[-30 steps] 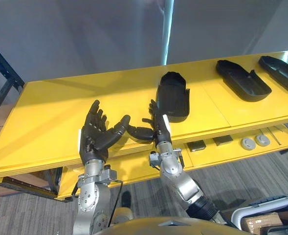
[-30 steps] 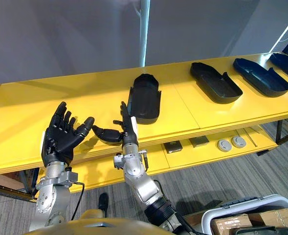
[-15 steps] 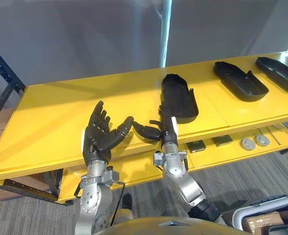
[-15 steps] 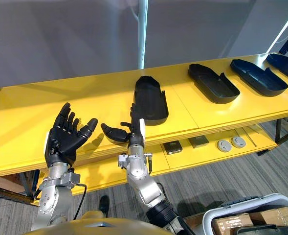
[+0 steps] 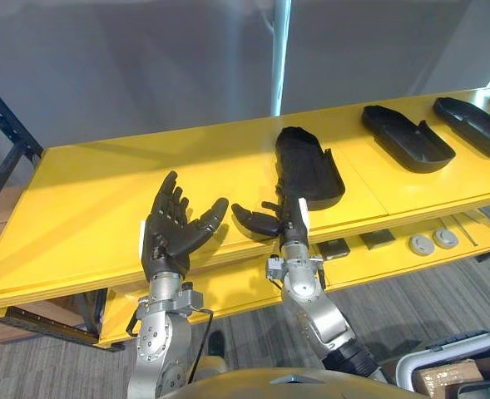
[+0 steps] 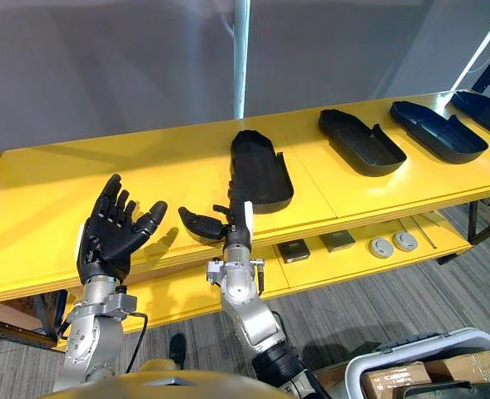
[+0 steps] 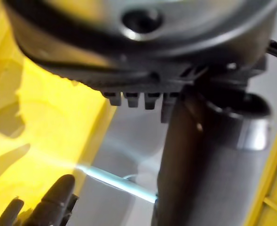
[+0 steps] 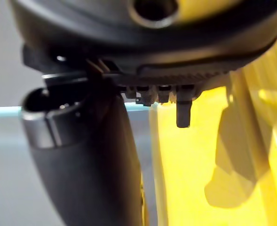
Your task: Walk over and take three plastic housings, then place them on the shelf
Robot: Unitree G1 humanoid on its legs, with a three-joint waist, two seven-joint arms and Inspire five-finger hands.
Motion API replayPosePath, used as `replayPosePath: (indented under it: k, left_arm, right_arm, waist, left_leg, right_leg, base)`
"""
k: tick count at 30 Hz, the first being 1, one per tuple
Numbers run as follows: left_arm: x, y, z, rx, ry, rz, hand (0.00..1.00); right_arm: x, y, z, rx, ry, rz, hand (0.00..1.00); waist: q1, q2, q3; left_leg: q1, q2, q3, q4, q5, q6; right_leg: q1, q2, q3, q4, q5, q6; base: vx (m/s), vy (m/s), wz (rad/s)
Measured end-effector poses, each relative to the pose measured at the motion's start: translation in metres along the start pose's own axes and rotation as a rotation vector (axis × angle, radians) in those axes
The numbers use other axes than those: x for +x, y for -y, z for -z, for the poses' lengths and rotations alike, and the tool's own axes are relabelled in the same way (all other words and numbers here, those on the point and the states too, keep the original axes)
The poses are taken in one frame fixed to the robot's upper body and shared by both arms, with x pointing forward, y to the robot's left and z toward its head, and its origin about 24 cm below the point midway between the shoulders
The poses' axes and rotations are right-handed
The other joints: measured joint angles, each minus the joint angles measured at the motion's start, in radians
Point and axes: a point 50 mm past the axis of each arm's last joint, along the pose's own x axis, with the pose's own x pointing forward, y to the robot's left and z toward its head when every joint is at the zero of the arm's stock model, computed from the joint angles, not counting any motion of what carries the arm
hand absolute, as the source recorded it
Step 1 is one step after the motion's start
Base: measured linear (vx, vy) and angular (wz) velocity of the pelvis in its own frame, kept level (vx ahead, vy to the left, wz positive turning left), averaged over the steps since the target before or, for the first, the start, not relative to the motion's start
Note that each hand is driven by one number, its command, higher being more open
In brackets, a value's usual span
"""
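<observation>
Left eye view: four shallow black housings lie open side up on a yellow shelf (image 5: 86,199) before a grey wall (image 5: 145,66). The nearest housing (image 5: 309,169) is mid-shelf, with the second housing (image 5: 407,137) and third housing (image 5: 476,125) to its right.

Right eye view: the left hand (image 6: 111,237) is palm-up with its fingers spread and empty. The right hand (image 6: 235,220) holds its fingers straight and empty just beside the nearest housing.

Wrist views: yellow shelf beyond each thumb.
</observation>
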Motion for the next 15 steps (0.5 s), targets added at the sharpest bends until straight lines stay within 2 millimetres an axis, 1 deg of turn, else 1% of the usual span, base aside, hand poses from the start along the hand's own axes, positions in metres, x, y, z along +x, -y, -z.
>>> replayPosePath:
  k: [3,5,7,9,10,11,12,13,14,15]
  left_arm:
    - [0.0,-0.001,0.0,0.005,0.001,0.006,1.0]
    - [0.001,-0.003,-0.001,0.014,0.005,0.003,1.0]
    - [0.002,-0.009,-0.004,0.037,0.013,-0.004,1.0]
    - [0.003,-0.02,-0.01,0.067,0.034,-0.037,1.0]
    - [0.003,-0.022,-0.011,0.076,0.039,-0.044,1.0]
    - [0.004,-0.027,-0.014,0.092,0.047,-0.055,1.0]
    - [0.004,-0.029,-0.015,0.098,0.051,-0.061,1.0]
    - [0.005,-0.032,-0.017,0.107,0.058,-0.071,1.0]
    - [0.005,-0.036,-0.019,0.118,0.065,-0.077,1.0]
    - [0.005,-0.037,-0.02,0.121,0.067,-0.078,1.0]
  right_arm:
    - [0.0,0.002,-0.005,0.026,0.04,-0.073,1.0]
    - [-0.002,0.008,-0.015,0.042,0.097,-0.148,1.0]
    - [-0.01,0.019,-0.037,0.062,0.214,-0.212,1.0]
    - [-0.019,0.04,-0.068,0.113,0.375,-0.243,1.0]
    - [-0.021,0.048,-0.075,0.128,0.412,-0.243,1.0]
    - [-0.025,0.064,-0.087,0.144,0.475,-0.229,1.0]
    - [-0.027,0.072,-0.091,0.15,0.501,-0.218,1.0]
    - [-0.031,0.086,-0.096,0.155,0.534,-0.199,1.0]
    - [-0.036,0.102,-0.096,0.147,0.541,-0.177,1.0]
    - [-0.038,0.106,-0.095,0.14,0.537,-0.177,1.0]
  waist:
    - [-0.001,-0.001,0.0]
    - [-0.002,-0.001,0.0]
    - [-0.005,-0.001,-0.001]
    - [-0.023,-0.002,-0.001]
    - [-0.028,-0.004,-0.002]
    - [-0.034,-0.008,-0.005]
    - [-0.039,-0.01,-0.007]
    - [-0.053,-0.017,-0.011]
    - [-0.06,-0.024,-0.015]
    - [-0.063,-0.026,-0.016]
  left_leg:
    - [0.0,0.0,0.0,0.0,0.0,0.0]
    - [0.0,0.0,0.0,0.0,0.0,0.0]
    - [0.0,0.001,0.0,0.0,-0.001,-0.001]
    - [0.0,0.001,0.001,0.0,-0.002,-0.001]
    - [0.0,0.002,0.003,0.0,-0.002,-0.001]
    - [0.0,0.003,0.009,0.0,-0.004,-0.002]
    - [0.0,0.004,0.011,0.0,-0.004,-0.002]
    - [0.001,0.005,0.015,0.0,-0.004,-0.001]
    - [0.004,0.009,0.027,0.0,-0.007,-0.002]
    - [0.003,0.011,0.032,0.0,-0.007,-0.002]
  right_leg:
    - [0.0,0.0,0.0,-0.001,0.0,0.0]
    - [0.0,0.001,0.001,-0.002,0.0,0.0]
    - [0.0,0.002,0.002,-0.004,0.0,0.0]
    - [0.0,0.004,0.011,-0.008,0.002,0.0]
    - [-0.001,0.005,0.014,-0.009,0.002,0.001]
    - [-0.006,0.005,0.023,-0.01,0.003,0.002]
    - [-0.006,0.006,0.025,-0.012,0.004,0.001]
    - [-0.006,0.006,0.028,-0.016,0.006,0.001]
    - [-0.011,0.009,0.04,-0.018,0.008,-0.001]
    - [-0.015,0.01,0.046,-0.017,0.009,-0.003]
  base:
    - [0.0,0.0,0.0]
    - [0.0,0.0,0.0]
    - [0.0,0.0,0.0]
    - [0.0,0.0,-0.04]
    - [0.0,-0.001,-0.12]
    - [0.0,-0.003,-0.12]
    - [0.01,-0.007,-0.13]
    - [0.01,-0.009,-0.18]
    - [0.01,-0.014,-0.21]
    - [0.01,-0.02,-0.27]
